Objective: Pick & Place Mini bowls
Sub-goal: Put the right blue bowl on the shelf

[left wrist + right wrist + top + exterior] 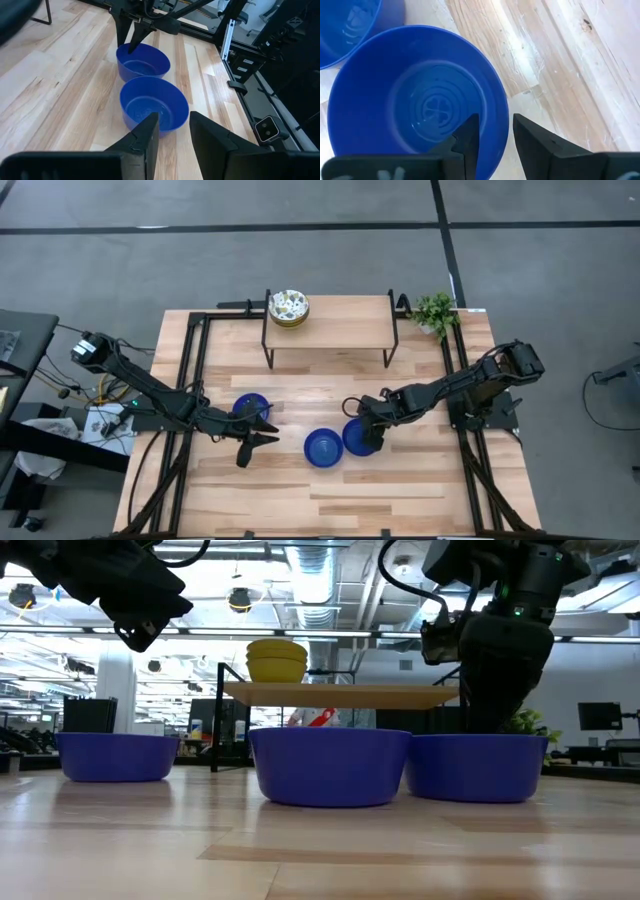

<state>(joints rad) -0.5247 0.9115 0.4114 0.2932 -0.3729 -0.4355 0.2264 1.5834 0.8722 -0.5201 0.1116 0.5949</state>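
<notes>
Three blue mini bowls stand upright on the wooden table: one at the left (251,407), one in the middle (322,448) and one just right of it (358,438). A cream floral mini bowl (288,307) sits on a raised shelf at the back. My right gripper (495,122) points steeply down and is open. Its fingers straddle the right blue bowl's rim (504,117), one inside and one outside, and I see no touch. My left gripper (174,120) hangs open above the table between the left and middle bowls, with nothing between its fingers.
The small wooden shelf (330,320) on black legs stands at the table's far side. A green potted plant (435,312) is at the far right corner. Black frame rails (190,380) run along both side edges. Bare wood lies toward the near edge (320,500).
</notes>
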